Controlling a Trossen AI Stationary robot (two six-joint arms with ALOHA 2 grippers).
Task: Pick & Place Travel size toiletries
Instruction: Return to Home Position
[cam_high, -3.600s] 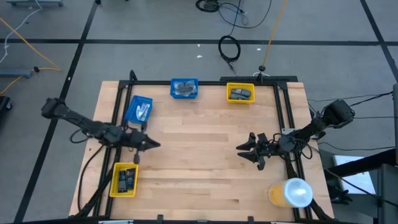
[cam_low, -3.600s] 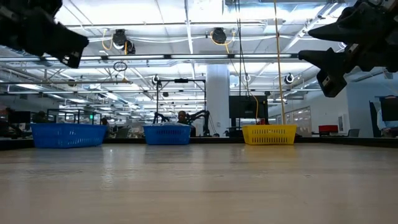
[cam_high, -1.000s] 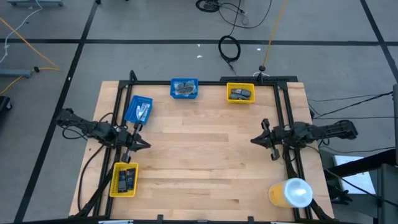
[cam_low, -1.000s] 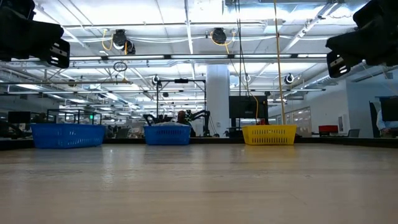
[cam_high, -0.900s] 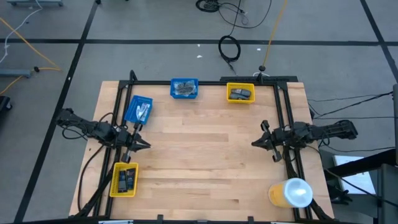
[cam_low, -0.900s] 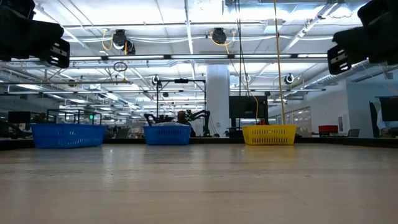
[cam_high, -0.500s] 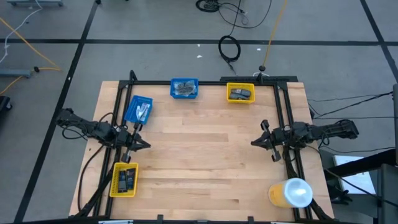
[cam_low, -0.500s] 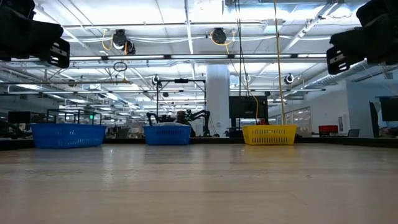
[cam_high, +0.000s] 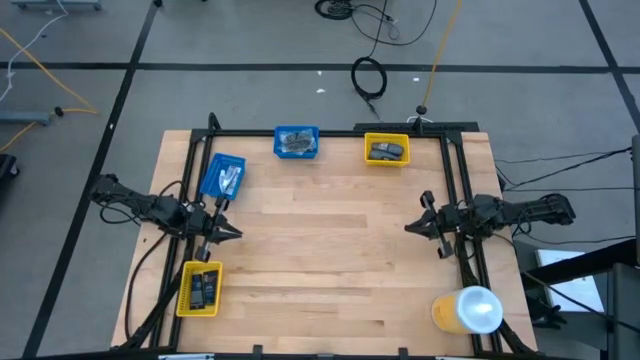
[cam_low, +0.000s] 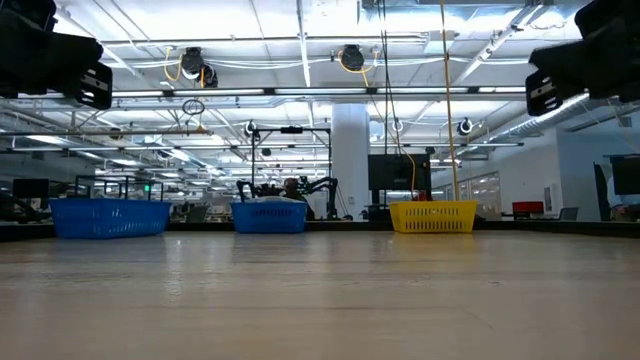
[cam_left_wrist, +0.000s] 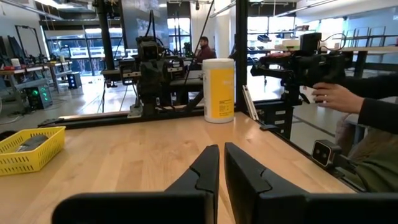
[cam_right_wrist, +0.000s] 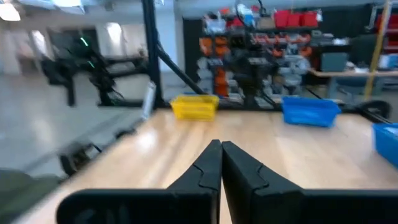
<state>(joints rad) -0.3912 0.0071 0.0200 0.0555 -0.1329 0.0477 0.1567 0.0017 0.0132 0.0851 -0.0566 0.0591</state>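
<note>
The toiletries all lie in four bins, well clear of both tools. In the left blue bin I see pale, whitish pieces. The far blue bin holds a dark heap I cannot sort out. The far yellow bin has two dark oblong pieces lying side by side in it. The near yellow bin holds a few dark stick-like pieces side by side.

My left tool hangs over the table's left side, between the left blue bin and the near yellow bin and touching neither. Its wrist view shows the two fingers drawn together, with nothing between them. My right tool sits over the right side, pointing inward, near no bin. Its fingers are likewise pressed together and empty.

The table is pale wood planking with a black frame along its far edge and sides. A large yellow-and-white cylinder stands upright at the near right corner.

Across the table, the low view looks into a bright workshop hall with ceiling lights and racks of equipment. In the left wrist view a person's hand rests on gear beside the right arm.
</note>
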